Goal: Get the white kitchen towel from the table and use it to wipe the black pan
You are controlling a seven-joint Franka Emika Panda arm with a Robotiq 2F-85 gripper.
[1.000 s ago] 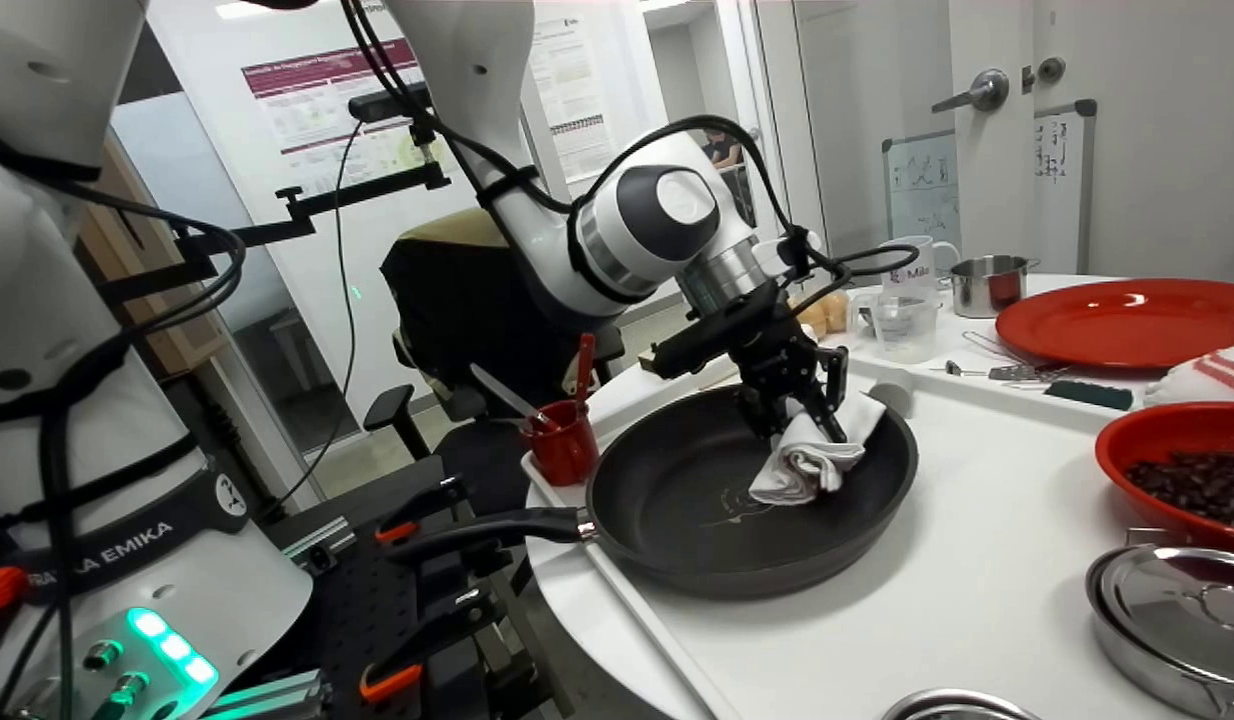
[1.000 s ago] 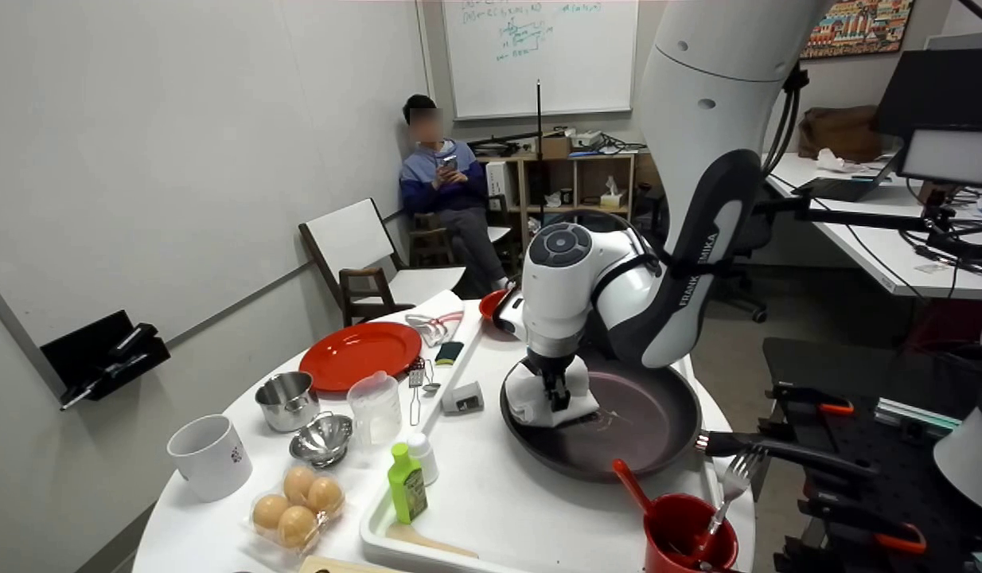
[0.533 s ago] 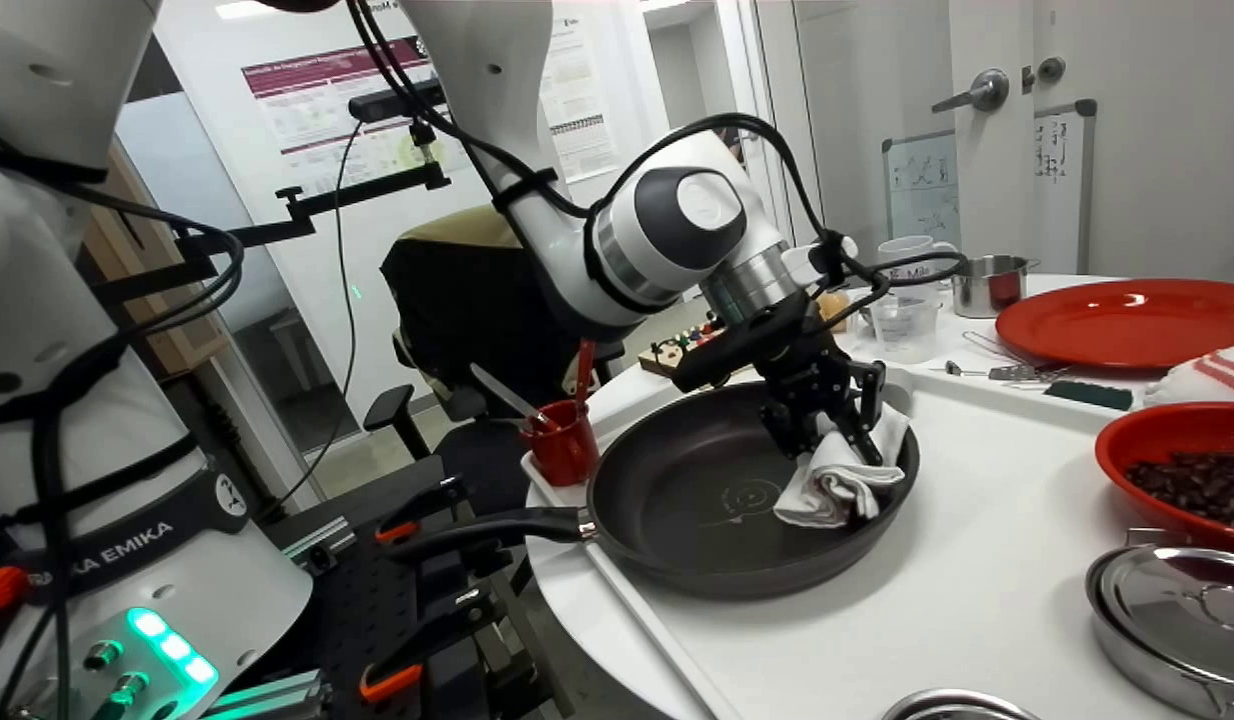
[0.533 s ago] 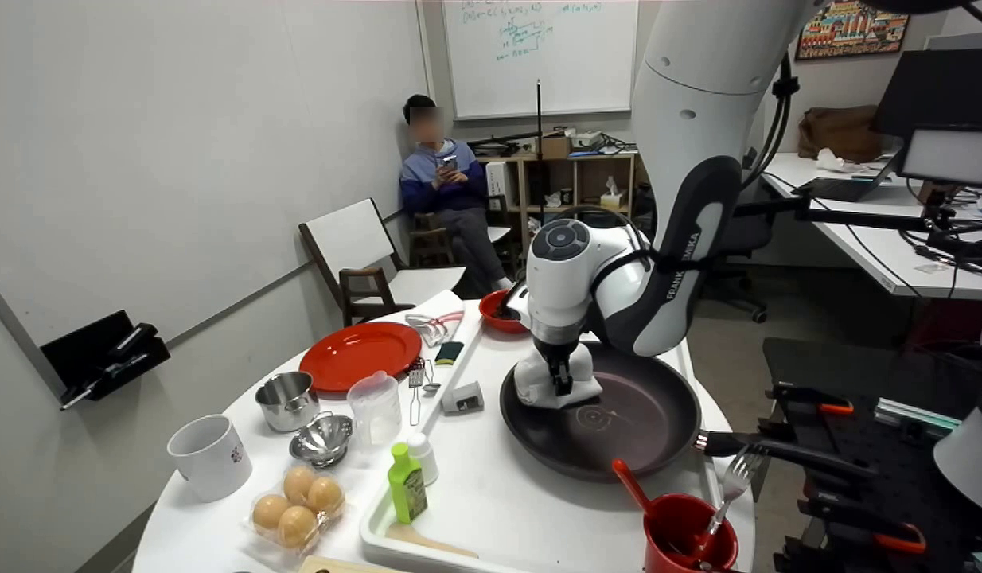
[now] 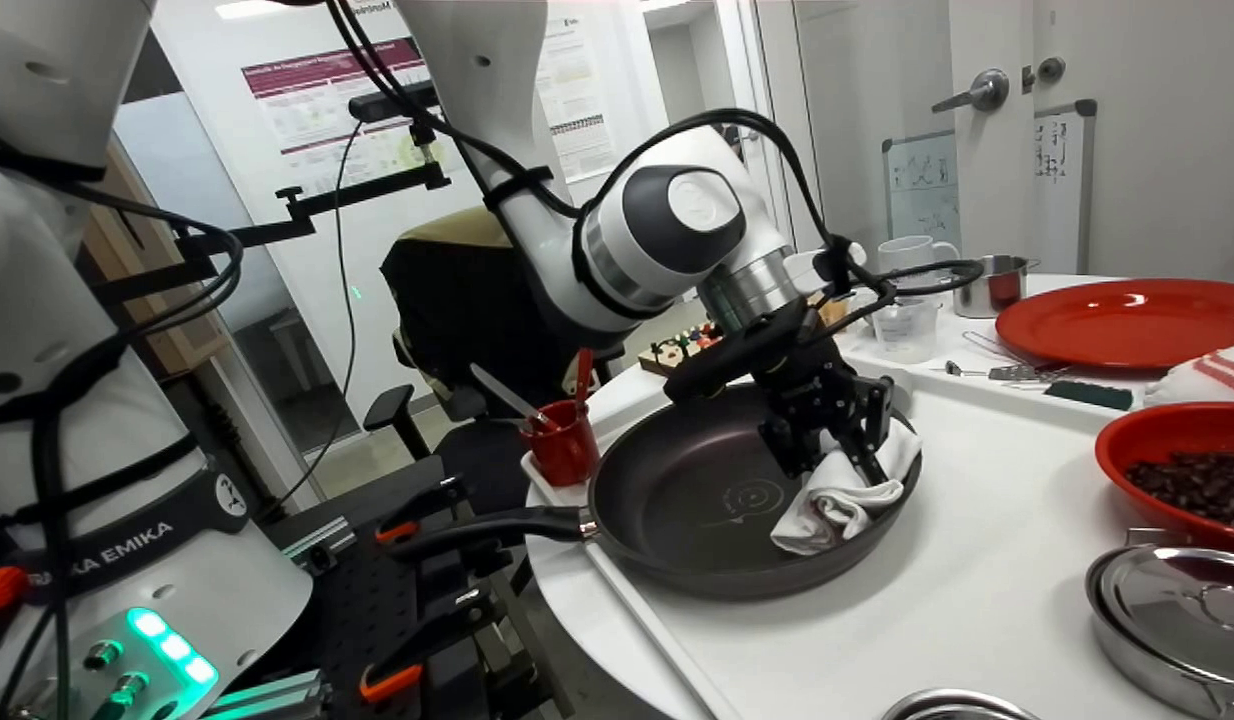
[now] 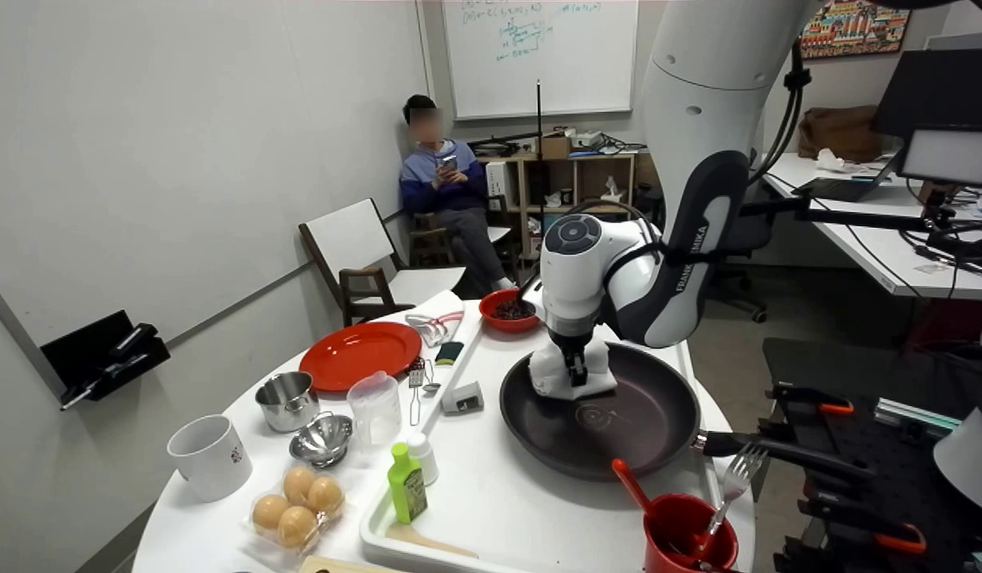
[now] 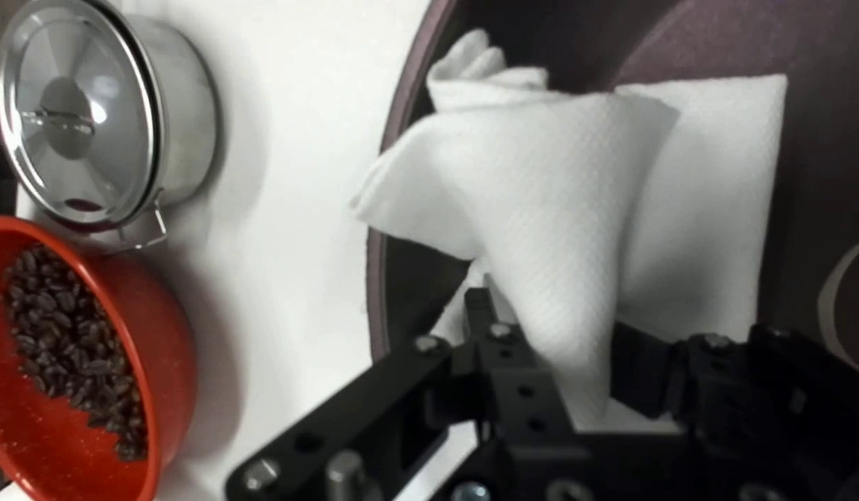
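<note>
The pincer (image 7: 555,334) pinches a bunched fold of the white towel (image 5: 827,505) between its 2 fingers (image 7: 514,376), and the towel sits inside the black pan (image 6: 618,434), near the wall (image 7: 404,299) opposite the handle (image 5: 537,522). A flatter flap (image 7: 708,202) spreads toward the pan's middle, though how firmly it bears down cannot be told; in the wrist view a corner (image 7: 384,198) crosses the rim (image 7: 376,299). The wiping itself appears to be in hand. To do it well, the arm (image 5: 667,215) should press lightly, enough that the flap drags flat and the hard fingers ride on cloth instead of scraping the pan. Long, overlapping arcs along the wall, then across the bare floor (image 5: 687,485) toward the handle, would reach what the cloth leaves uncovered. Nothing is seen holding the handle, so too much sideways force could skid the pan over the white tray (image 6: 491,497) on the tabletop (image 6: 181,537), perhaps into the red cup (image 5: 565,460) near it.
</note>
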